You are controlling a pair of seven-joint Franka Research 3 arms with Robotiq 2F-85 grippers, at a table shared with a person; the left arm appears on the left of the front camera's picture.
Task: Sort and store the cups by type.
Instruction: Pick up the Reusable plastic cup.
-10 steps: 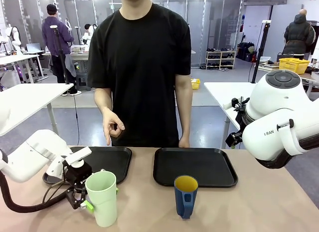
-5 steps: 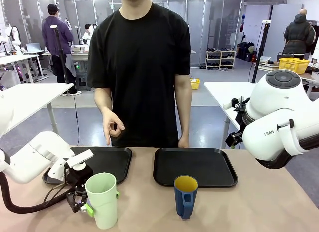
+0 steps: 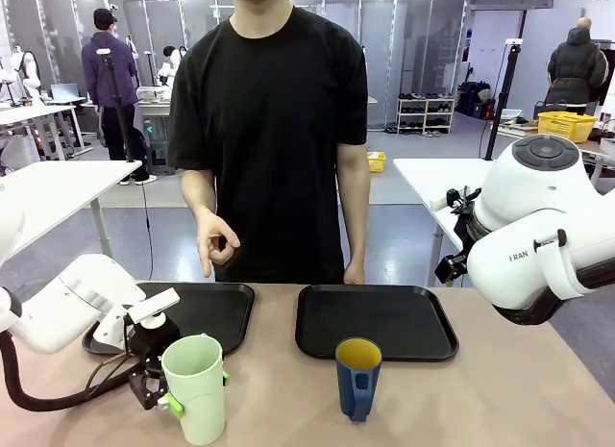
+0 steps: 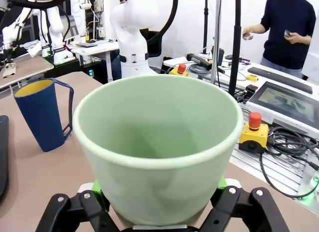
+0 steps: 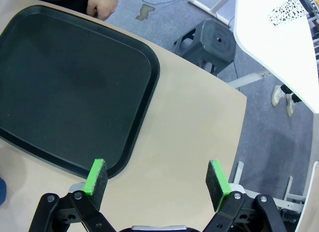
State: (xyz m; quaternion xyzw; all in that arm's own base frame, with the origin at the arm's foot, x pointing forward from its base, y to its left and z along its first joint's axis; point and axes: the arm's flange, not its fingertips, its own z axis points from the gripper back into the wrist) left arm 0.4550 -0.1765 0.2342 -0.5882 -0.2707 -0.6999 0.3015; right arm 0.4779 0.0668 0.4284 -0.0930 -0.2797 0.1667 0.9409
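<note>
Left claw, front view: pinches green tumbler about mid-height on its wall, near left tray; risks tipping it (tall) if swung fast. Left wrist view: shows blue mug apart on counter. Right wrist view: right claw spread beside right tray.

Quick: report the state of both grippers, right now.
Left gripper: closed on the pale green tumbler.
Right gripper: open, holding nothing.
</note>
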